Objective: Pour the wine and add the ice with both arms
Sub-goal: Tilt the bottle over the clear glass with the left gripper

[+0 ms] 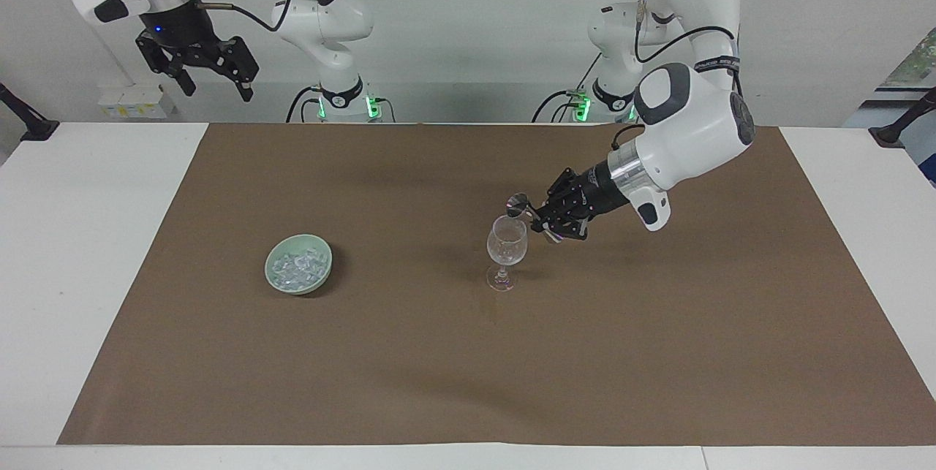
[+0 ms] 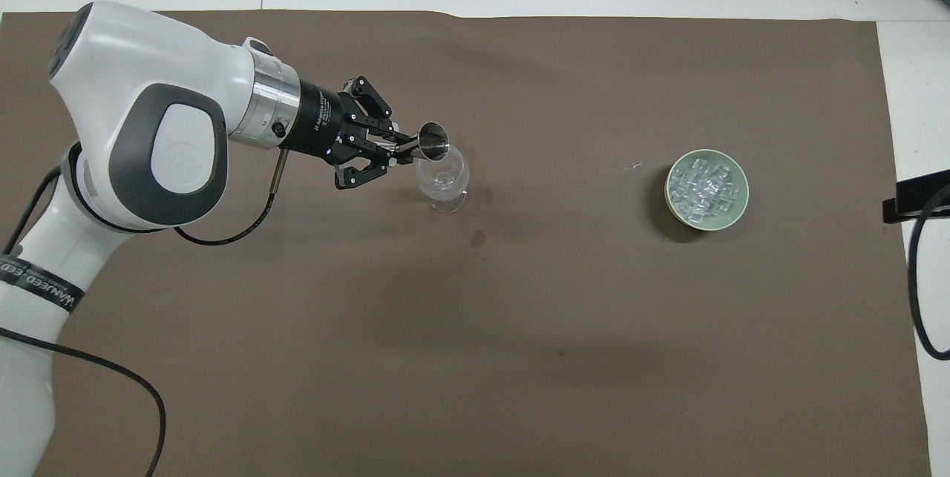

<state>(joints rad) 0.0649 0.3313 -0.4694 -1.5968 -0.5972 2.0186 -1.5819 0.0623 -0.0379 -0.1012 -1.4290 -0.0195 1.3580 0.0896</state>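
Over the stemmed glass point(image 1: 507, 243) mid-tabletop, the left end effector point(image 1: 537, 218) grips a tipped metal jigger point(image 1: 517, 202), so pouring seems underway; next the waiting, open right end effector point(image 1: 212, 75) must fetch ice point(image 1: 296, 268) from the green bowl point(image 1: 274, 281) toward its end.

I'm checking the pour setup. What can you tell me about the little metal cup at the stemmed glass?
The metal jigger is a small shiny steel measuring cup with a flared round mouth narrowing to a waist. The left gripper is shut on its waist and holds it in the air, tilted with its mouth toward the rim of the wine glass. Whether it touches the rim, or holds liquid, cannot be told.
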